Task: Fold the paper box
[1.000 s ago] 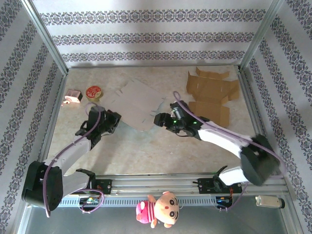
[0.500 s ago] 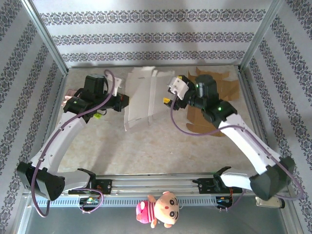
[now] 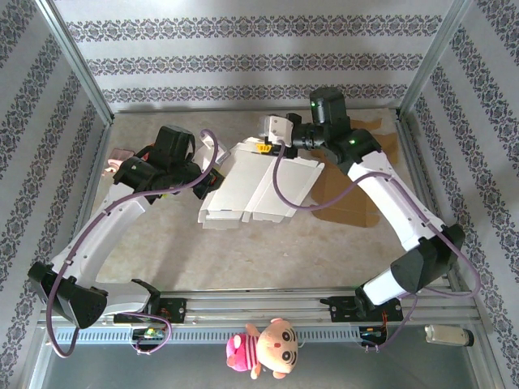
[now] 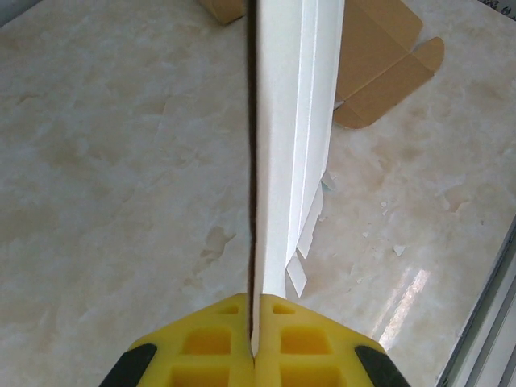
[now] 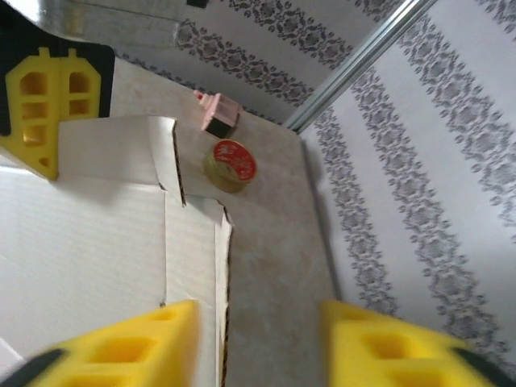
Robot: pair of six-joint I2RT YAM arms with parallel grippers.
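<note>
Yellow-padded, my left gripper (image 4: 255,321) is clamped tight on the left edge of the white paper box (image 3: 258,182), lifted mid-table. My right gripper (image 5: 258,339) gapes at its far edge, holding nothing. Early folding, I judge; next, pinch that flap and crease.

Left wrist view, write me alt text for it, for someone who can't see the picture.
The yellow left end effector is shut on the edge of a white, flattened paper box, seen edge-on running up the middle of the frame. Beneath lies a pale marbled table, with flat brown cardboard at top right.
</note>
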